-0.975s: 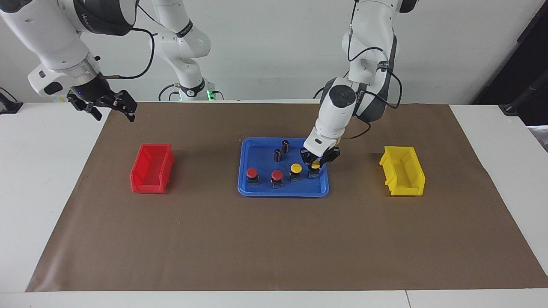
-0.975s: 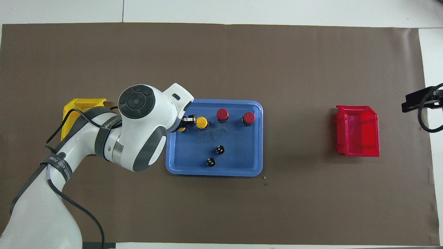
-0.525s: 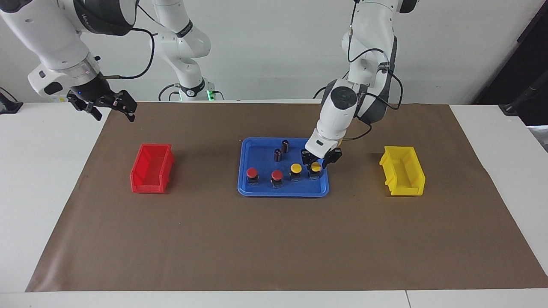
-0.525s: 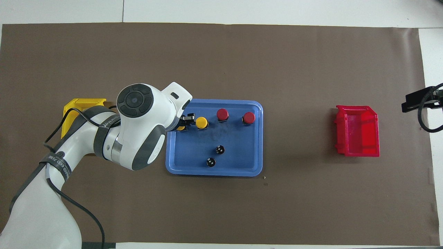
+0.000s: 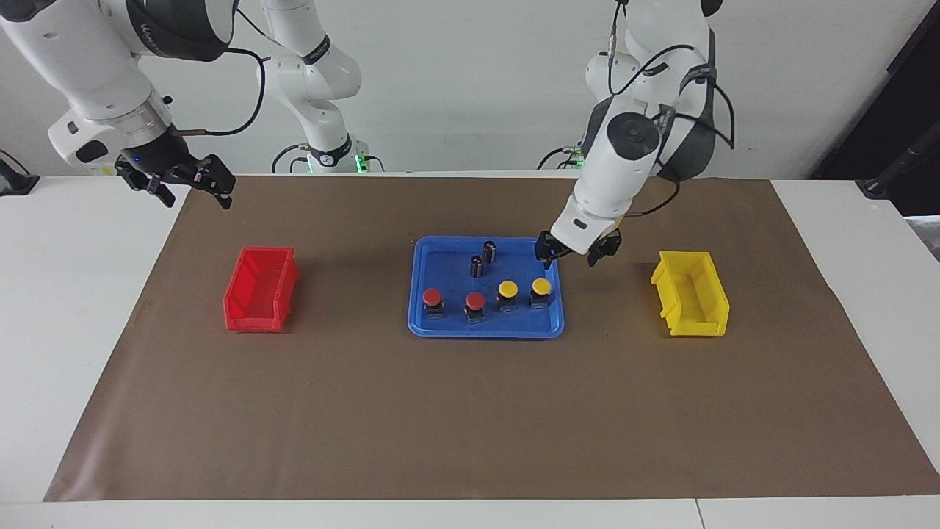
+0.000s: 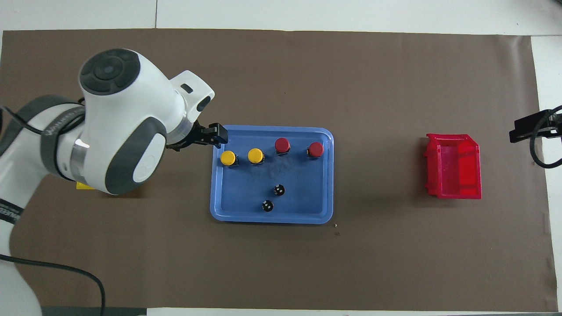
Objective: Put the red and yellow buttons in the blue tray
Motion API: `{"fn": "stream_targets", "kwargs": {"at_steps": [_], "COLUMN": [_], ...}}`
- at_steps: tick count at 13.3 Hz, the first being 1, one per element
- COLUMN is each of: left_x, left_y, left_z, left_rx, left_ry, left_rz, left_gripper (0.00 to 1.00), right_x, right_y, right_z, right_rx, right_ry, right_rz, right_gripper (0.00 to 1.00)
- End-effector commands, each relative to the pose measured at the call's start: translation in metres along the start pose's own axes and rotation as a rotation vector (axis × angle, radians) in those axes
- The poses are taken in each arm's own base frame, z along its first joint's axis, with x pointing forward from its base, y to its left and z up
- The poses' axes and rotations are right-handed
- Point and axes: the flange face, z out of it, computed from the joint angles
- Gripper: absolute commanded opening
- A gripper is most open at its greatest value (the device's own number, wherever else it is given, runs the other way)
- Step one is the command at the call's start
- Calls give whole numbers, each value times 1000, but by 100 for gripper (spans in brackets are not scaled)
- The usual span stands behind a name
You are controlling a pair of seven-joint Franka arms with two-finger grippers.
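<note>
The blue tray [image 5: 448, 257] lies mid-table; it also shows in the overhead view [image 6: 303, 197]. In it stand two red buttons [image 5: 432, 297] [image 5: 475, 301] and two yellow buttons [image 5: 507, 289] [image 5: 541, 286] in a row, on the side farther from the robots. The overhead view shows the same red buttons [image 6: 315, 149] [image 6: 282, 145] and yellow buttons [image 6: 255, 156] [image 6: 228, 158]. My left gripper [image 5: 576, 254] is open and empty, raised over the tray's edge at the left arm's end [image 6: 215, 136]. My right gripper [image 5: 176, 182] is open and waits over the table's right-arm end.
Two dark capless cylinders [image 5: 489, 251] [image 5: 476, 265] stand in the tray, nearer to the robots than the buttons. A red bin [image 5: 261, 290] sits toward the right arm's end, a yellow bin [image 5: 690, 294] toward the left arm's end. Brown mat [image 5: 470, 411] covers the table.
My left gripper has let go of the yellow button nearest the left arm's end, risen and drawn back toward the left arm's end. That button stands in the tray. The right arm has not moved.
</note>
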Motion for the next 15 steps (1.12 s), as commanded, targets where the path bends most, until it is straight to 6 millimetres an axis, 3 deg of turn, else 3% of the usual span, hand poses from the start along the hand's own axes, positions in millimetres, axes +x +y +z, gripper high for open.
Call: {"fn": "stream_targets", "kwargs": {"at_steps": [1,3,6,8,10,12,15], "left_x": [9,7,1,-11,-11,-15,-18], "left_y": [-70,-123,-186,-212,-219,-244,-244], "left_z": [-66,-106,-123,-147,-150,-158,-157], "left_rx": [17,21,8,19,36,28,26], "left_ry": [32,-13,-50,-33,-23,0,-23], "left_rz": [7,127,69,56,78,57,61], "left_gripper": [100,100,100,100,100,100,100], "right_x": [-3,-3,-3,-3,-3,-3,-3], "right_y": [3,3,3,3,3,3,3], "right_z": [-3,-3,-3,-3,-2,-3,-2], "right_rx": [6,4,4,6,6,6,6], "right_ry": [16,16,16,16,14,16,14], "right_rz": [-22,-22,-24,-24,-24,-24,-24], "right_gripper": [100,100,100,100,100,100,100]}}
